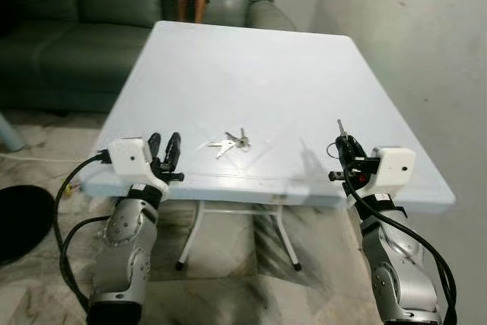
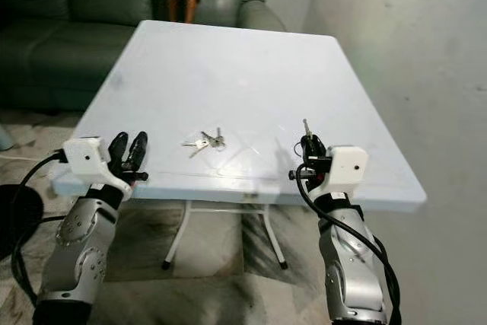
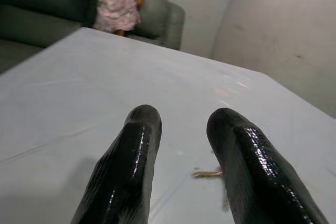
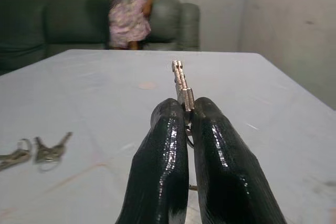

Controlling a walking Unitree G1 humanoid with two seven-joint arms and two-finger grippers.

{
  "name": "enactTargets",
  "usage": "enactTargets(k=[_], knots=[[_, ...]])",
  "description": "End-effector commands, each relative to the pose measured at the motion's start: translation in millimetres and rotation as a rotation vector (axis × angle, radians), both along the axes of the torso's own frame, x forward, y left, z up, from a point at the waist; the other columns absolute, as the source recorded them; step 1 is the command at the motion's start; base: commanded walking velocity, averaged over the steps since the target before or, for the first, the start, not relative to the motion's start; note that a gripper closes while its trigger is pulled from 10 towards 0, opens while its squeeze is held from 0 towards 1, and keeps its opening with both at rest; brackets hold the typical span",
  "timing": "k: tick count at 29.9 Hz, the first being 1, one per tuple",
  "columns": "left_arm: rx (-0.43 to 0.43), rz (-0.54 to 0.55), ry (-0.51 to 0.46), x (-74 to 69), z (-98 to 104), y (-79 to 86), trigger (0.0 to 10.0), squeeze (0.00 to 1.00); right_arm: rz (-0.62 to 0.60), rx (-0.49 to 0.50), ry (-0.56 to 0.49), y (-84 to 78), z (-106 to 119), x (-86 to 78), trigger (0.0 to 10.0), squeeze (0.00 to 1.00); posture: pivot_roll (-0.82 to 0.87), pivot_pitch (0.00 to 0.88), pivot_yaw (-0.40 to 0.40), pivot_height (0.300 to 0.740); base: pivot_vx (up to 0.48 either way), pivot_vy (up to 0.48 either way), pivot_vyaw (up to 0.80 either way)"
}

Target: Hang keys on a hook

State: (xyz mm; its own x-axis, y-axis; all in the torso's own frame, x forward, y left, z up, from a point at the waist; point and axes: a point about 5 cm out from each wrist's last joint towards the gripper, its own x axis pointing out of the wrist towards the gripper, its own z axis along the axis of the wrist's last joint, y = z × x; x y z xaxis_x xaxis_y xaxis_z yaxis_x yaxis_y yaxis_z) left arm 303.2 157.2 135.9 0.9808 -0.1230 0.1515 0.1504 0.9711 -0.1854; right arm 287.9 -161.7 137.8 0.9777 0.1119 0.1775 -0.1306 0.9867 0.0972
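Soft, even light is falling across the pale bench [image 1: 251,66], washing its far half slightly bright. Faint shadows are lying beside each arm. Head views are reading sharp. In the wrist views the glossy black fingers [image 4: 168,156] are catching highlights, and the person [image 4: 128,9] behind is showing blurred.

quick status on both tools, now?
Left tool: open, empty, over the table's near edge.
Right tool: shut on a key pointing up.
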Motion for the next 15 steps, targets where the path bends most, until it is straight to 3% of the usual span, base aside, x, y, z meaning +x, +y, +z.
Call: enactTargets(k=[1,7,15], knots=[[0.004,-0.03,0.013,3.8,-1,-3.1,10.0,0.0,0.005,0.002,0.003,4.9,1,2.0,10.0,0.0,0.15,0.0,-0.076,0.736,0.0,0.0,-0.76],[-0.009,0.011,0.014,13.5,2,5.0,10.0,0.0,0.006,0.022,0.01,6.7,2,4.0,10.0,0.0,0.14,0.0,-0.078,0.736,0.0,0.0,-0.76],[-0.009,-0.006,0.021,13.3,-4,-2.4,10.0,0.0,-0.018,0.001,0.006,-0.5,4,8.5,10.0,0.0,0.13,0.0,-0.087,0.736,0.0,0.0,-0.76]])
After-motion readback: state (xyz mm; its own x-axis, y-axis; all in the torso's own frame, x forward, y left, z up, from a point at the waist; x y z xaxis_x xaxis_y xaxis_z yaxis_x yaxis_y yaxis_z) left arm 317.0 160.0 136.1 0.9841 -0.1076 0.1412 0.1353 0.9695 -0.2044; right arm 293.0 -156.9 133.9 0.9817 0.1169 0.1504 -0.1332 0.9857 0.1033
